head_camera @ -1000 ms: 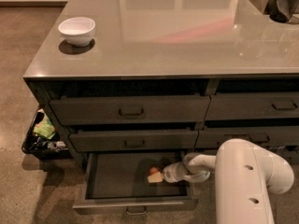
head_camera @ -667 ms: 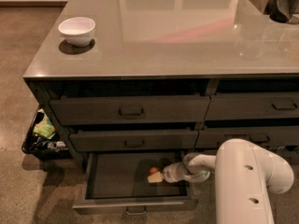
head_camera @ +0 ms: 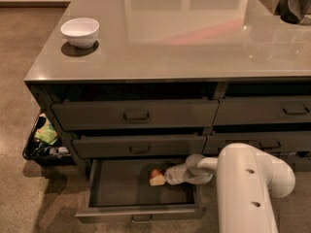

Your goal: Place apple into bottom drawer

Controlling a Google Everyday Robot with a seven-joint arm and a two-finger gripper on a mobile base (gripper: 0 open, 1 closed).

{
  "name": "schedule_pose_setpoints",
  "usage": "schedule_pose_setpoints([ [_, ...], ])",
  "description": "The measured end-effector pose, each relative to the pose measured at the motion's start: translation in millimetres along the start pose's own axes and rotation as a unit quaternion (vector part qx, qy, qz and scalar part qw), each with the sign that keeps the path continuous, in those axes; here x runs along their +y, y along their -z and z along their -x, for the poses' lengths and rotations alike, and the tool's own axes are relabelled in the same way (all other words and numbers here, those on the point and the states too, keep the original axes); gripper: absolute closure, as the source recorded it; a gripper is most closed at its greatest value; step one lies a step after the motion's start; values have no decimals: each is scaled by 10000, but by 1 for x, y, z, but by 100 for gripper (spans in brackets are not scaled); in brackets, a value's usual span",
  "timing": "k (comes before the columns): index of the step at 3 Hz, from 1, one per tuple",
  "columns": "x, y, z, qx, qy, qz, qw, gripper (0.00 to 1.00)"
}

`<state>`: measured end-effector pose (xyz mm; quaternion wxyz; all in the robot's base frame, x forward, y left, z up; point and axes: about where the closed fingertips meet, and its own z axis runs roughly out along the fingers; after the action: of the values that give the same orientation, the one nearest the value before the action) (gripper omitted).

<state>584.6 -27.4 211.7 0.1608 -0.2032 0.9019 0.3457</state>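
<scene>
The bottom drawer (head_camera: 138, 208) of the left stack is pulled open and shows a dark floor inside. The small red-orange apple (head_camera: 155, 174) is low inside it, right of the middle. My gripper (head_camera: 158, 178) reaches into the drawer from the right, with its pale fingertips against the apple. My white arm (head_camera: 248, 178) fills the lower right of the camera view and bends down into the drawer.
Two shut drawers (head_camera: 136, 114) sit above the open one, and a second stack (head_camera: 265, 111) is to the right. A white bowl (head_camera: 80, 31) stands on the countertop's left corner. A black bin of items (head_camera: 43, 142) rests on the floor at the left.
</scene>
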Motion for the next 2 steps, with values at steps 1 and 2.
schedule_pose_setpoints([
  [1, -9, -18, -1, 16, -57, 61, 10000, 100],
  [2, -22, -29, -7, 82, -236, 68, 9997, 100],
])
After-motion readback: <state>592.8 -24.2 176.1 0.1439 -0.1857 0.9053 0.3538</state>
